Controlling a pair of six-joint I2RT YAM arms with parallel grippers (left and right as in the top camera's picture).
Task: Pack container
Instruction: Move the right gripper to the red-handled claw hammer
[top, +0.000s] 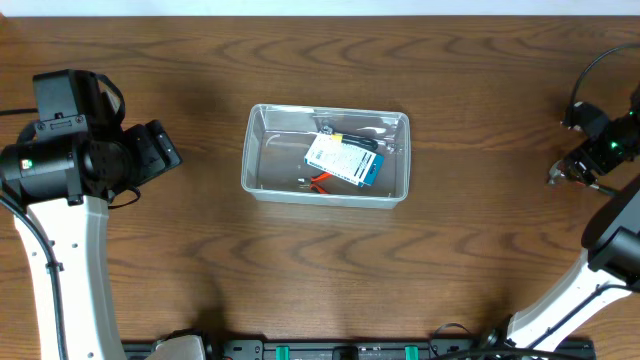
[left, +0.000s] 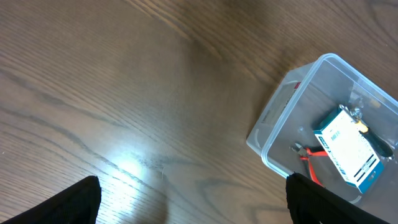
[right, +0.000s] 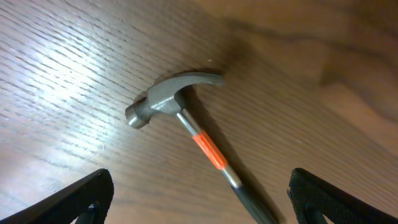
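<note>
The clear plastic container (top: 275, 165) sits at the table's middle. It holds a blue-and-white box (top: 343, 160), red-handled pliers (top: 318, 182) and a dark tool under the box. My left gripper (top: 165, 150) is open and empty, left of the container and apart from it; its wrist view shows the container's corner (left: 273, 134), the box (left: 347, 149) and the pliers (left: 308, 155). My right gripper (right: 202, 199) is open at the far right (top: 578, 167), above a small hammer (right: 177, 102) with an orange band; the handle runs between the fingers, untouched.
The wooden table's far edge runs along the top of the overhead view. The left arm's white link (top: 60, 260) stands at the front left, the right arm's link (top: 590, 270) at the front right. A black rail runs along the front edge.
</note>
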